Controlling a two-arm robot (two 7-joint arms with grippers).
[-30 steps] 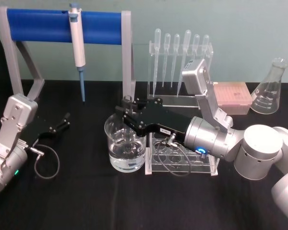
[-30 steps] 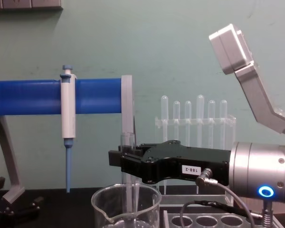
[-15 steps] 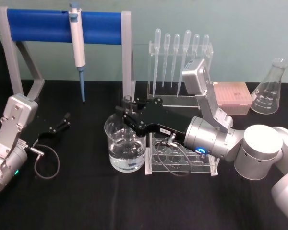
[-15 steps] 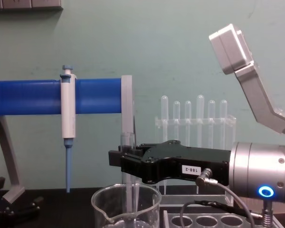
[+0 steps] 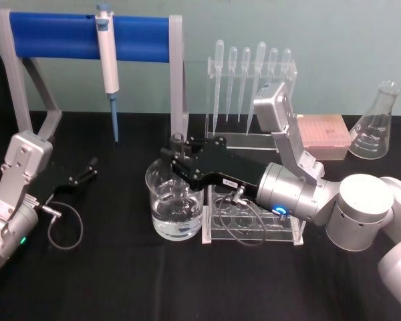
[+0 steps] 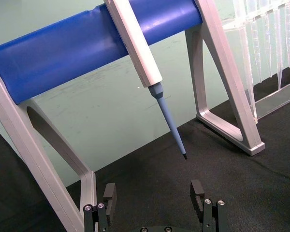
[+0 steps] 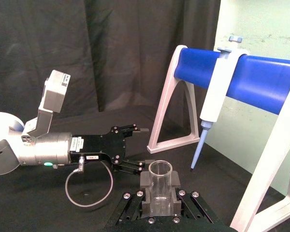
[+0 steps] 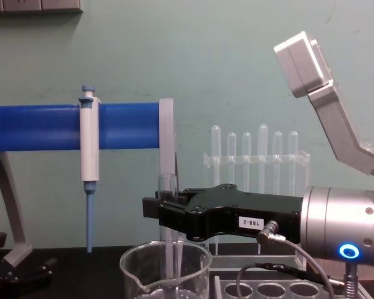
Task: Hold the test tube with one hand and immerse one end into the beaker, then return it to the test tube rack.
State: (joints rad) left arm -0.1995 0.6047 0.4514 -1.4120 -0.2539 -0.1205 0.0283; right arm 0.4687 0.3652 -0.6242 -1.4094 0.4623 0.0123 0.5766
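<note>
I read "188-2" on my black right gripper [image 8: 164,209], clamped on the clear glass test tube [image 8: 167,184] upright in the beaker [image 8: 134,266]; left gripper [image 6: 154,193] parked, jaws apart

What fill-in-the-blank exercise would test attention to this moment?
1. The right gripper holds the test tube upright, its lower end inside the ___.
2. The left gripper, idle at the left, has its jaws ___, holding nothing.
3. The micropipette hangs on a ___ bar.
Missing words: beaker; open; blue.
</note>
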